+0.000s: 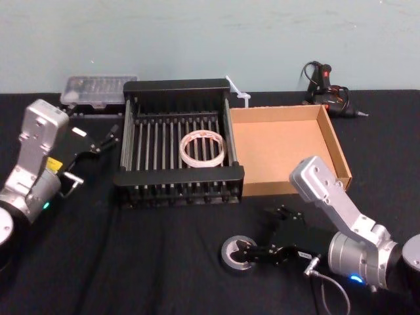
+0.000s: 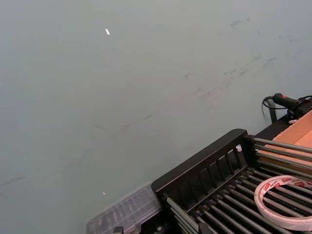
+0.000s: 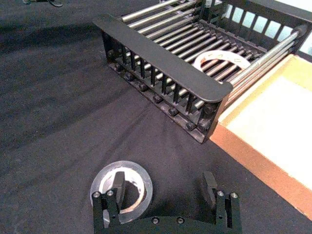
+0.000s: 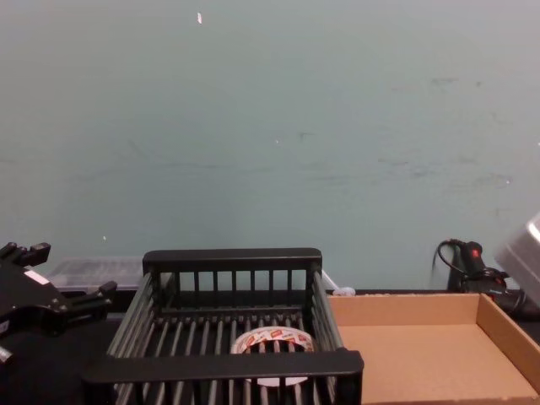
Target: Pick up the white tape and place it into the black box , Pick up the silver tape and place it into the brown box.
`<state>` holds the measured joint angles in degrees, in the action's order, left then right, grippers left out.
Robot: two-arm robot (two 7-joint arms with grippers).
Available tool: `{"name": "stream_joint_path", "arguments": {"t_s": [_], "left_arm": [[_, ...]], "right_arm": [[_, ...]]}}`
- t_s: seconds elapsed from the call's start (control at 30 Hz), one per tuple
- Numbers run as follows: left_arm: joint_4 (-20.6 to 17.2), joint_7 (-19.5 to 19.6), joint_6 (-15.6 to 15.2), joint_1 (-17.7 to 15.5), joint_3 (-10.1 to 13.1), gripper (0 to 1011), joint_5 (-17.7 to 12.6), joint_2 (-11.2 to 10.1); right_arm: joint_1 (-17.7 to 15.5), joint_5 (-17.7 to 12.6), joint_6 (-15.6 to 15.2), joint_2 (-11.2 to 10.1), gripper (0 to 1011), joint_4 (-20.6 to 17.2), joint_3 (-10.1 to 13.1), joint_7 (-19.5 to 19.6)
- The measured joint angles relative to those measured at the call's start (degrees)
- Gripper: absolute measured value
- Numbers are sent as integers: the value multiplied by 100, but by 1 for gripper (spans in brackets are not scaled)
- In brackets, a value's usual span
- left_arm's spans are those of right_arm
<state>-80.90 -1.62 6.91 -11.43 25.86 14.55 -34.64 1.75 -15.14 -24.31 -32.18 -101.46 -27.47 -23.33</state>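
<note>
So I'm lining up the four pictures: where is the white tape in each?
Head view: white tape on the black box floor, right of middle.
Left wrist view: lower right corner.
Right wrist view: upper right, behind the bars.
Chest view: bottom middle.
Shared landmark: the black box around it, brown box alongside.

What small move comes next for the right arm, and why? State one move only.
Probably shut the right gripper on the silver tape. In the right wrist view its open fingers sit low over the roll on the black cloth, one finger above the core, the other outside the roll. The white tape already lies in the black box, and the brown box holds nothing.
</note>
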Motion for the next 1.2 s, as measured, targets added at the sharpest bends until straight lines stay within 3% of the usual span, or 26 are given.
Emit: {"name": "stream_joint_path", "arguments": {"t_s": [1.2], "left_arm": [[0, 0, 0, 0, 0, 1001, 0, 0]], "right_arm": [[191, 274, -157, 290, 1000, 363, -77, -167]]}}
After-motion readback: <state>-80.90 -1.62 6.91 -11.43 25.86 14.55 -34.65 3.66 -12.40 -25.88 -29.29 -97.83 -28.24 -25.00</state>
